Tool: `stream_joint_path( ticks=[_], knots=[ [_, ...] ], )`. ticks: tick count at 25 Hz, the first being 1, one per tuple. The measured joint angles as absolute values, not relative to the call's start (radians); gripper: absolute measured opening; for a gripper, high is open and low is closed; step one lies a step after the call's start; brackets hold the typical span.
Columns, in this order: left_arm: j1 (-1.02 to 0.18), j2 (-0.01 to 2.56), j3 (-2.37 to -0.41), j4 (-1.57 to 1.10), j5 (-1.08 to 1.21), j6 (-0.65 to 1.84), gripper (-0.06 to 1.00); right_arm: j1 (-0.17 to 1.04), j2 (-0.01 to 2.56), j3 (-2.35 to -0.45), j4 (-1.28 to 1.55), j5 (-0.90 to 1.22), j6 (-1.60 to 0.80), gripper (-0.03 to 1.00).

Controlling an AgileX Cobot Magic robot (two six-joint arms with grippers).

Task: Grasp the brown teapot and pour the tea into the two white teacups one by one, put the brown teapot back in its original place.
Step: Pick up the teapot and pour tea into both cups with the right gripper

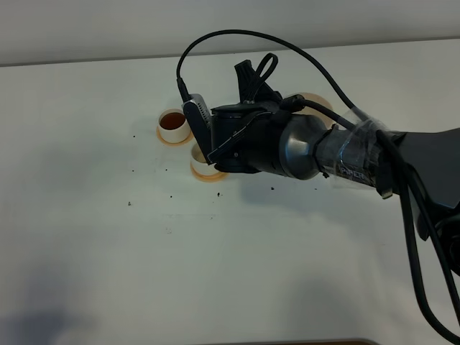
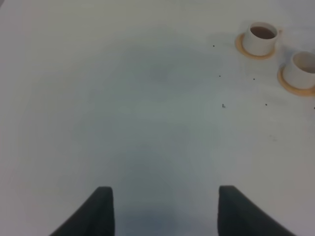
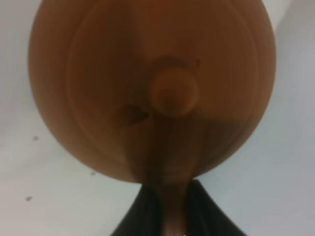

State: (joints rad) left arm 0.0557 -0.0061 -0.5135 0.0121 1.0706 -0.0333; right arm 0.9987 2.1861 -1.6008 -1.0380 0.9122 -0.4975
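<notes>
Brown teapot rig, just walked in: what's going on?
The right gripper has its jaws shut on the loop handle of the squat terracotta-brown clay teapot. In the exterior view that arm hangs over one small cream-white cup on an orange coaster. Its twin beside it holds dark reddish-brown tea. The left gripper is open over the white table, holding nothing.

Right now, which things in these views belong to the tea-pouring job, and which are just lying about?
Job: brown teapot, in the right gripper; teacup holding tea; second teacup; beige saucer.
Lying about: orange coasters under the cups; dark specks on the table; open left gripper, idle.
</notes>
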Motion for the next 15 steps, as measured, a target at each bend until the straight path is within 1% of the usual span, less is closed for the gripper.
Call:
stream_joint_path(
  ticks=[15],
  knots=[
    [0.056, -0.006, -0.513, 0.012, 1.071, -0.033, 0.47, 1.019, 2.187, -1.601, -1.159, 0.878, -0.498, 0.09]
  ],
)
